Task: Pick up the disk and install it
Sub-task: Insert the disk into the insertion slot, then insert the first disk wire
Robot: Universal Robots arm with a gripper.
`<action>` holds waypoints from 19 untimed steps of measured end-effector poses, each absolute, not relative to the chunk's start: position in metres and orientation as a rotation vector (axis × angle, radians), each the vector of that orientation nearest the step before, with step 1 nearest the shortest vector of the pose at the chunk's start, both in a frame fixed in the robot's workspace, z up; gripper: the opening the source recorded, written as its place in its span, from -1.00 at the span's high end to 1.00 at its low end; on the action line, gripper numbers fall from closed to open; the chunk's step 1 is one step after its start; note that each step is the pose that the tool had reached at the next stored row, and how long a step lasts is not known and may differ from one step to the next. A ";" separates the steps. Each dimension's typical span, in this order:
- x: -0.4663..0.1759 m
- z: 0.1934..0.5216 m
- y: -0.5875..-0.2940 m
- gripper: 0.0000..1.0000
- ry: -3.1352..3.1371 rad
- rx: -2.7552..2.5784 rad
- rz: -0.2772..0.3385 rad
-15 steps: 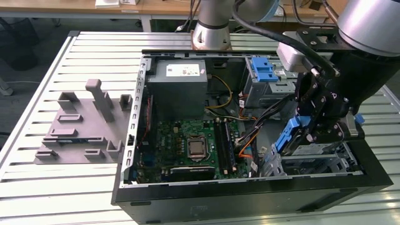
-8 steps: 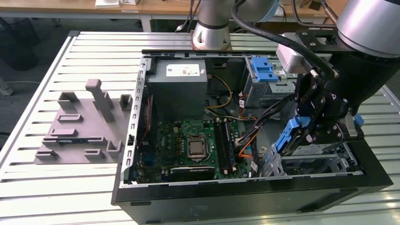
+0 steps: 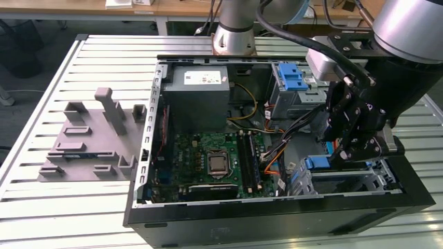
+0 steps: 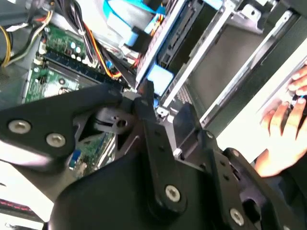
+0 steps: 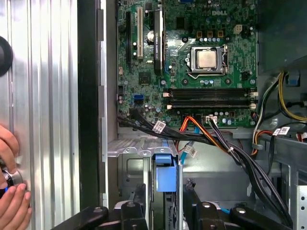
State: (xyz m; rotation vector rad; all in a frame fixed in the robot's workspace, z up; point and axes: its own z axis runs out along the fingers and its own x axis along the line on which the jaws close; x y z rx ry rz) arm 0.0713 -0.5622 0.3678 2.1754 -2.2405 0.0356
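Tool [image 3: 349, 155] is low over the drive bay [image 5: 128, 167], right at the disk [image 5: 163, 173]. Can't tell if it's clamped or released. Disk sits in the bay slot, blue handle end toward the tool, apparently not fully home. Step looks like install, insertion phase. Seating needs a straight push along the bay. Cable bundle [image 5: 218, 141] beside the bay is the snag risk.

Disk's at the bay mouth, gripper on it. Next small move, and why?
Probably ease the disk a little deeper along its slot: its blue handle sits at the mouth of the metal bay, the gripper right behind it, and full seating isn't evident.
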 end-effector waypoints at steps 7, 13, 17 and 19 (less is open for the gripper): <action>0.071 0.368 -0.562 0.40 -2.240 2.175 0.036; 0.071 0.368 -0.562 0.79 -2.240 2.175 0.036; 0.071 0.368 -0.562 0.79 -2.240 2.175 0.036; 0.071 0.368 -0.562 0.79 -2.240 2.175 0.036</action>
